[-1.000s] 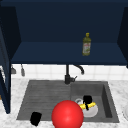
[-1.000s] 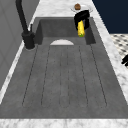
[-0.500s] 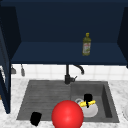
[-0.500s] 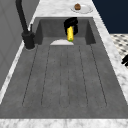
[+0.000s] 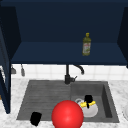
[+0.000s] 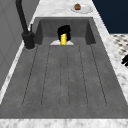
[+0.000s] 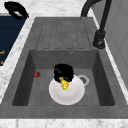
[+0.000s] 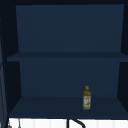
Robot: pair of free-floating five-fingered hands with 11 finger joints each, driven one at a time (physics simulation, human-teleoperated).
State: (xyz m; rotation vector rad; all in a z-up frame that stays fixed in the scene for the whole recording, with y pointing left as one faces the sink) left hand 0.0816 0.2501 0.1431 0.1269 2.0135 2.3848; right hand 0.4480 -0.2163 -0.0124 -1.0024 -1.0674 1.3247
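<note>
Fingers of the right hand (image 5: 88, 98) curl round a yellow object (image 5: 87, 104) held just above the white plate (image 5: 93, 111) in the sink basin (image 5: 106, 100). The left hand (image 5: 35, 118) hangs near the drainboard's front edge; I cannot tell how its fingers stand. A red ball (image 5: 67, 114) sits in front. An oil bottle (image 5: 86, 45) stands on the shelf.

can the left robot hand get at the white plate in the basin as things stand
Probably not directly: the right robot hand with a yellow object sits over the white plate, while the left robot hand hovers off the sink's front edge.
</note>
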